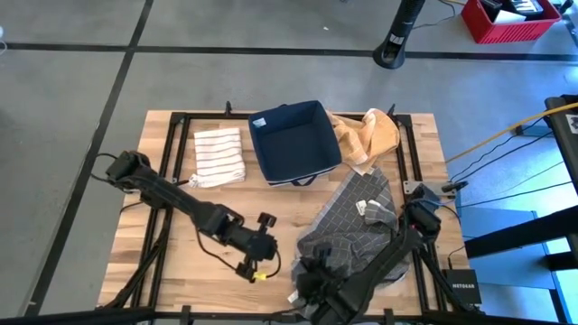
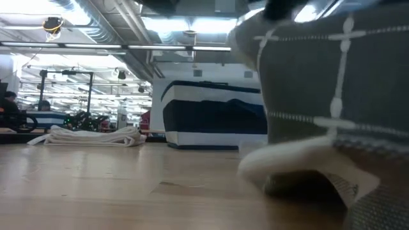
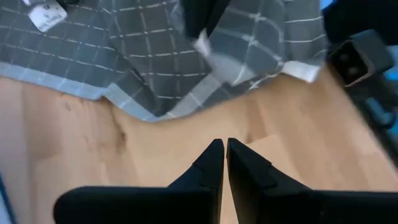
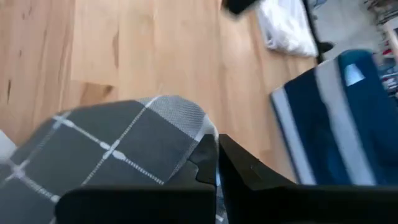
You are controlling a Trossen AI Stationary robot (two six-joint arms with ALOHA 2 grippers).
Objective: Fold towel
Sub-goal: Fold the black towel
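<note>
Near the bench's front edge, my right gripper (image 4: 217, 163) pinches the grey towel (image 1: 357, 226); my left gripper (image 3: 225, 163), shut and empty, must grab its other corner next.

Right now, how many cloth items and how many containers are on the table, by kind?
Grey checked towel: 1
White striped towel, folded: 1
Tan cloth: 1
Navy bin: 1
Total: 4
</note>
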